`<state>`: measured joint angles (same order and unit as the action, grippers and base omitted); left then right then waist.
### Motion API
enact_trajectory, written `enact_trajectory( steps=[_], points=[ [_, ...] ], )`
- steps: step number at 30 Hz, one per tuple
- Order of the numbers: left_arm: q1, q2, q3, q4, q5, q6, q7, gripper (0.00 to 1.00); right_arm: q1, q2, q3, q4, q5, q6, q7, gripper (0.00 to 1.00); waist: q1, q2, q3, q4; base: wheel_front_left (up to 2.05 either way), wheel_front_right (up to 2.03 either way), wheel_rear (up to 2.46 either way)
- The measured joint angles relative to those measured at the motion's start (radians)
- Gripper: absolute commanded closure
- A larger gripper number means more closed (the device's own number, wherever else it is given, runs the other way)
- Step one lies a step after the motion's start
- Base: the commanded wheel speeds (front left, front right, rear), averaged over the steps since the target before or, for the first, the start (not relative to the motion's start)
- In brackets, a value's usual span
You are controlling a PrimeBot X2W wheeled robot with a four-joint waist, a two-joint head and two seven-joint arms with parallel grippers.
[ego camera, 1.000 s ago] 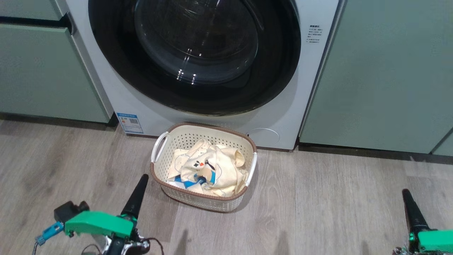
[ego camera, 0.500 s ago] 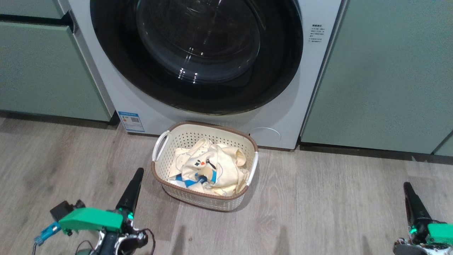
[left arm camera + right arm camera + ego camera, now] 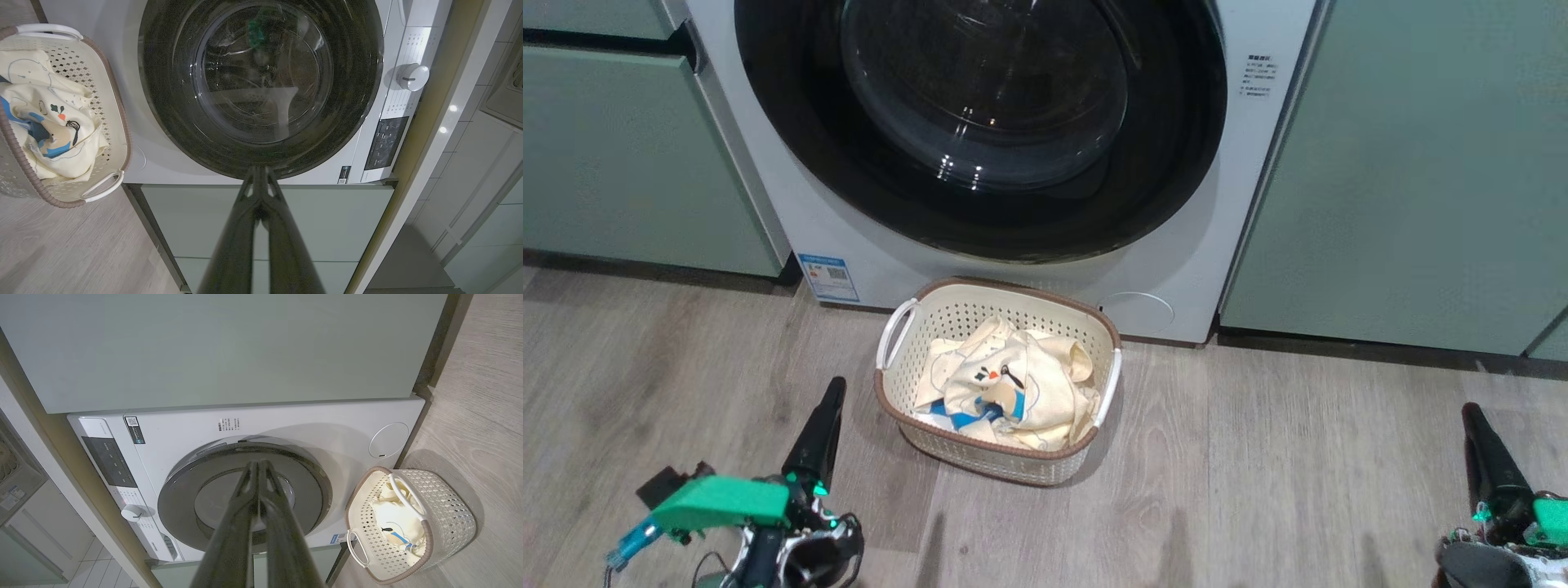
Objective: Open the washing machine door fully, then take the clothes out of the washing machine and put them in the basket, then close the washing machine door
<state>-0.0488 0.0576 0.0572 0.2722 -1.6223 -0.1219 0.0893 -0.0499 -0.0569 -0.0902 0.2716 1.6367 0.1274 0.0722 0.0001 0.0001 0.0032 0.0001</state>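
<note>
From my seat this reads as the last step, or just past it. The door (image 3: 984,98) lies flat against the machine (image 3: 1176,269) in both wrist views, with no gap that I can make out (whether the latch is caught, I cannot tell from here). The clothes (image 3: 1005,392) sit in a heap inside the basket (image 3: 1001,464), which stands on the floor (image 3: 1258,457) just in front of the machine, below the door. My left claw (image 3: 834,388) hangs low over the floor to the left of the basket, apart from it, fingers pressed together on nothing. The right claw (image 3: 1470,411) is well off to the right, likewise pinched closed and empty. I judge little is left. If anything, the next move is a flat push with closed fingers on the door's black rim to seat it, steering clear of the basket beneath.
</note>
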Motion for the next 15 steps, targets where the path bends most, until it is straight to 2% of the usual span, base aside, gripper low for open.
enact_trajectory(
  steps=[15],
  points=[
    [0.000, -0.002, 0.003, 0.000, 0.000, 0.000, 0.004, 1.00, 0.000, 0.000, -0.006, 0.004, 0.000, 0.000, 0.007, 1.00, -0.0001, 0.0000, 0.000, 0.000, 0.00, 0.00, 0.00]
  ],
)
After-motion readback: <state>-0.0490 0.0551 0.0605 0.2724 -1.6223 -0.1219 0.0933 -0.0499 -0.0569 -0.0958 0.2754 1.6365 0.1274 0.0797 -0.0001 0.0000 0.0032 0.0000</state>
